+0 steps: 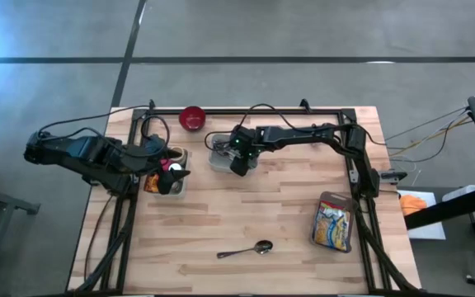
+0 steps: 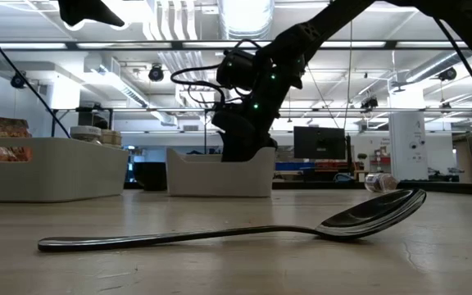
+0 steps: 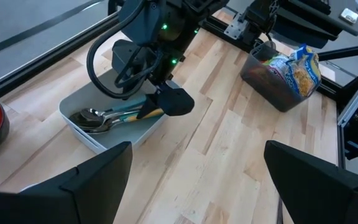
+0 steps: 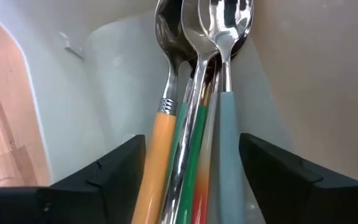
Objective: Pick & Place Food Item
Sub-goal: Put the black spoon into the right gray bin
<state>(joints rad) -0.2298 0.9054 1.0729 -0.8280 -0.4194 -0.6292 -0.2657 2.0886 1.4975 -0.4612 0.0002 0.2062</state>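
Note:
A white tray (image 1: 219, 161) at the table's far middle holds cutlery with coloured handles (image 4: 194, 93): an orange-handled spoon (image 4: 157, 143), a green-handled piece and a grey-blue-handled fork. My right gripper (image 4: 191, 180) reaches down into this tray (image 3: 92, 134), open, one finger on each side of the handles. My left gripper (image 3: 197, 186) hangs open and empty above the table's left side, over a small bin of food items (image 1: 165, 181). A yellow snack bag (image 1: 334, 223) lies in a clear bin at the right. My right gripper comes slanting down from the table's right side, along the handles. Its fingers (image 4: 114, 177) stand close beside the orange and grey-blue handles (image 4: 229, 155). I cannot tell whether they touch. The cutlery lies on the tray floor.
A red bowl (image 1: 192, 118) sits at the far edge. A loose metal spoon (image 1: 246, 250) lies near the front edge, with bare wood around it. Black frame rails run along the table's left, right and far sides.

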